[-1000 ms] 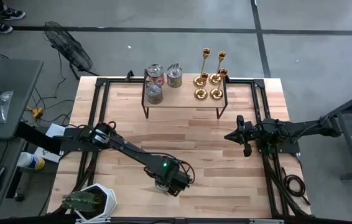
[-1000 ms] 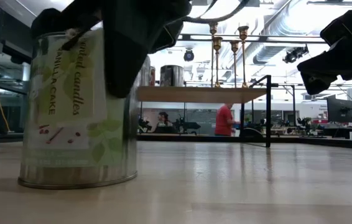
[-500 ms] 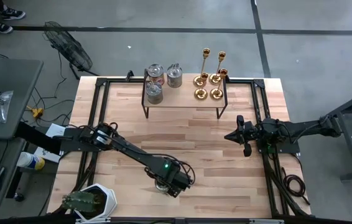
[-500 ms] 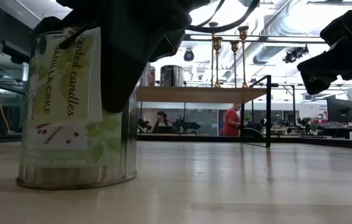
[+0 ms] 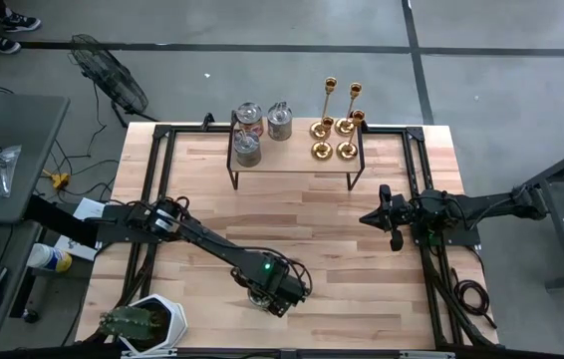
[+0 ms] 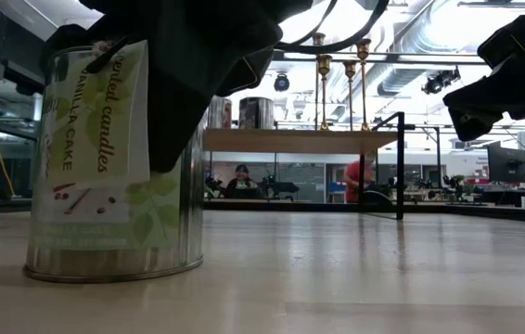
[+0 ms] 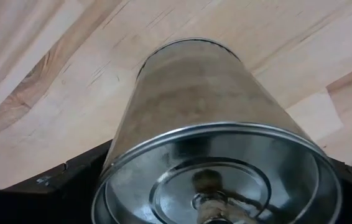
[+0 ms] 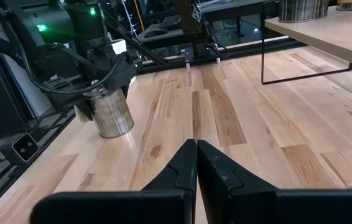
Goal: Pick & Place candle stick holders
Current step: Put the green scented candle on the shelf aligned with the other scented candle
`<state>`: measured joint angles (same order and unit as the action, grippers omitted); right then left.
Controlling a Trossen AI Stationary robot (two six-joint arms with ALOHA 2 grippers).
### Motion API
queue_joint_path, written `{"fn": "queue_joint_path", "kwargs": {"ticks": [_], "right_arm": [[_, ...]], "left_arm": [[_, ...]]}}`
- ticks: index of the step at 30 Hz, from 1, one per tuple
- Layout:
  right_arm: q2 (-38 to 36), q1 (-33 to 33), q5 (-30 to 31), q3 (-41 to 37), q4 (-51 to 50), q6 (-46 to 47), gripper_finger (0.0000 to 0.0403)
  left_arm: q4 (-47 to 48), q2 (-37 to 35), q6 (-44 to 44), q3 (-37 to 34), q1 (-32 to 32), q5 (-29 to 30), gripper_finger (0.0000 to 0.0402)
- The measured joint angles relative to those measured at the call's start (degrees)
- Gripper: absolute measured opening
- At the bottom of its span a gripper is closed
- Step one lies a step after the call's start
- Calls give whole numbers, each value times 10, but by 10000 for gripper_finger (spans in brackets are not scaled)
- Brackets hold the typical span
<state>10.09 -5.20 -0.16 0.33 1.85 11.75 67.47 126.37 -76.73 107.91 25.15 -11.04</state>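
High view: the left gripper [image 5: 265, 295] hangs over a squat, round silver-grey metal candle tin [image 5: 258, 295] standing upright on the pale wooden table [image 5: 312, 229], toward the near edge. Its jaws stand wide, one finger on each side of the tin; whether the pads press on the wall cannot be told. Beyond the pincer, at the far edge, a low wooden shelf on thin black legs [image 5: 292, 165] carries three more silver-grey tins [image 5: 247, 148] on one end and a cluster of shiny gold candlesticks with thin stems and round bases [image 5: 334, 128] on the other. Nothing lies on the boards between the pincer and the shelf. A white faceted pot with a green plant [image 5: 142, 321] sits at the near corner on the left arm's side, well apart from the tin.

In the low view the tin's paper label [image 6: 96, 153] reads "candles" and "VANILLA CAKE", with green leaves printed below. The left wrist view looks onto the tin's closed metal lid, where a knob stands in the middle.

The left arm stretches long and low across the table, wrist bent downward. The right gripper [image 5: 367, 218] waits clenched and empty, held off the table at its own side, pointing toward the middle.
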Motion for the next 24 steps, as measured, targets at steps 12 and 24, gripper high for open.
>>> {"fn": "queue_joint_path", "kwargs": {"ticks": [12, 24], "right_arm": [[0, 0, 0, 0, 0, 0, 4], [0, 0, 0, 0, 0, 0, 4]], "left_arm": [[-2, 0, -16, 0, 0, 9, 352], [29, -11, -28, 67, -48, -2, 352]]}}
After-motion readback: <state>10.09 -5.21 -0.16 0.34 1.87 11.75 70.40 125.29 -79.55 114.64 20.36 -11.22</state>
